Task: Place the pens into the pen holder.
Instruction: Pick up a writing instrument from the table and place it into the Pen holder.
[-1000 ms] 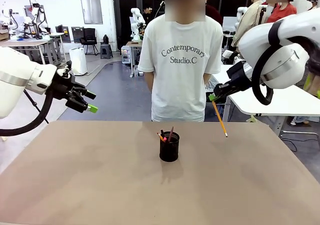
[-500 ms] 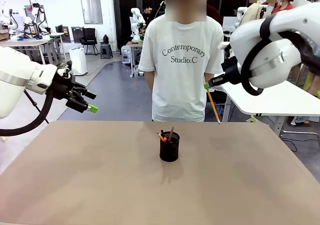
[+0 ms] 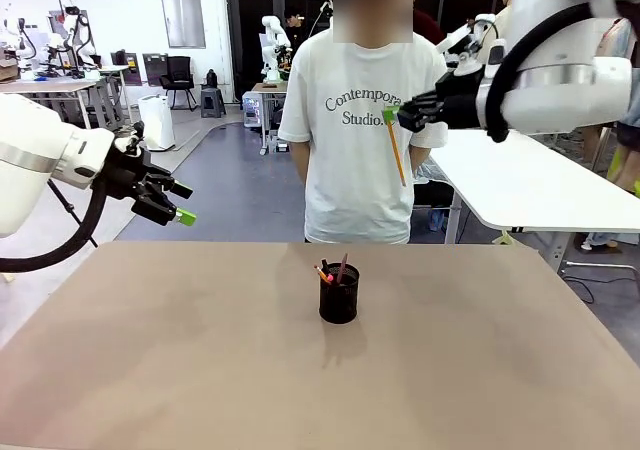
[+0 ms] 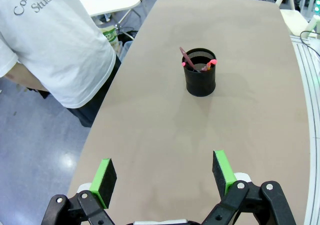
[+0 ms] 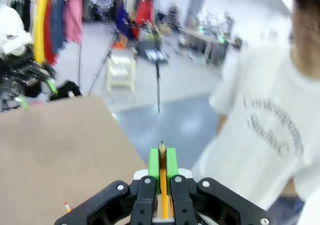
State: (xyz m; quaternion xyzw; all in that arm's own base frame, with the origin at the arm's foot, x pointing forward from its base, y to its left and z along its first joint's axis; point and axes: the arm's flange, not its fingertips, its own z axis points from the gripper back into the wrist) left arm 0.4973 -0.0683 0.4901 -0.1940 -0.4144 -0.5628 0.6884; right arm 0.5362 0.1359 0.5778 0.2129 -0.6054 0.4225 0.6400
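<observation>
Right gripper (image 3: 390,116) jaws pinch yellow pencil (image 3: 397,154) high before person (image 3: 360,120); left gripper (image 3: 180,202) jaws spread; pen holder (image 3: 338,293) mid-worktop (image 3: 150,360).

at least four pens in all: at least three stand in the cup, a reddish-brown pen (image 3: 342,267), a black pen and an orange-yellow pencil, and one yellow pencil (image 3: 396,151) hangs in the air. one black mesh pen holder (image 3: 338,294) sits on one brown table (image 3: 150,350). two robot arms, so two grippers: the left gripper (image 3: 181,202) with two green pads spread apart, the right gripper (image 3: 390,116) with its two pads pressed on the pencil. one person in a white t-shirt (image 3: 358,140) at the far side (no hands to count, they are behind the back).
</observation>
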